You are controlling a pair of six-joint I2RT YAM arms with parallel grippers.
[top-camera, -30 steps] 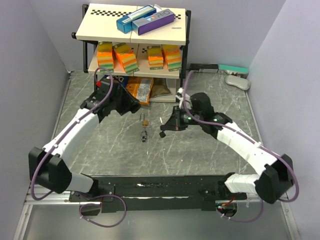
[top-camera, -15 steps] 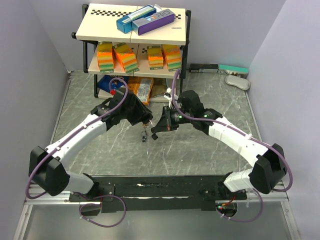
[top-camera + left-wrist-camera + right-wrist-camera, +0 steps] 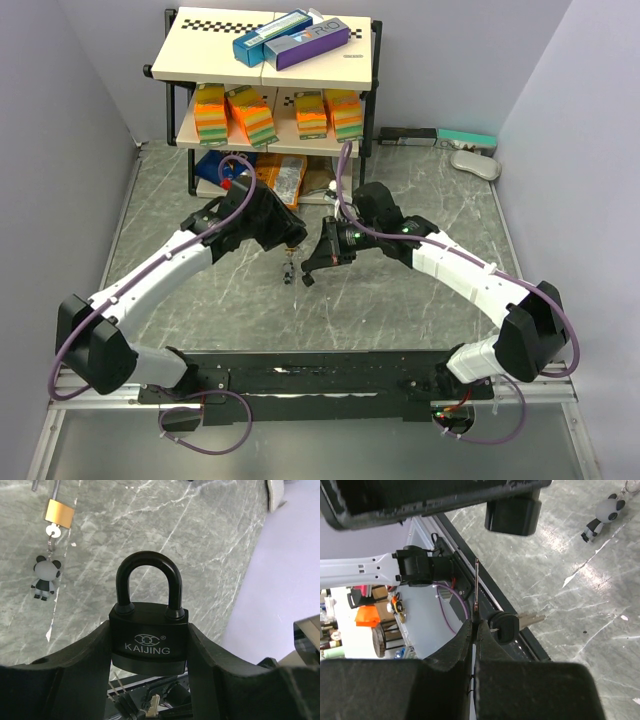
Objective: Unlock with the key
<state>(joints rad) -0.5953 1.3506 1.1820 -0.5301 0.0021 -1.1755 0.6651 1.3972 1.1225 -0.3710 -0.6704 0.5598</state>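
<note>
A black KAIJING padlock (image 3: 148,640) stands upright with its shackle closed, and my left gripper (image 3: 148,630) is shut on its body from both sides. Over the table's middle, the left gripper (image 3: 290,237) and right gripper (image 3: 314,266) hang close together. My right gripper (image 3: 474,625) is shut on a thin silver key (image 3: 476,587) whose blade points up towards the padlock's underside (image 3: 513,514), a short gap away. A second key with a black head (image 3: 507,628) dangles beside the fingers. The key tip (image 3: 152,707) shows just below the padlock.
A small brass padlock (image 3: 59,513) with a key and a panda charm (image 3: 45,577) lies on the marble table (image 3: 200,300) under the grippers. A shelf rack (image 3: 270,90) with boxes stands at the back. Snack bags (image 3: 285,180) sit on its bottom shelf.
Both arms have swung in to the table's middle. The left brought the black padlock rightwards and the right brought the key leftwards, until they hang almost together.
</note>
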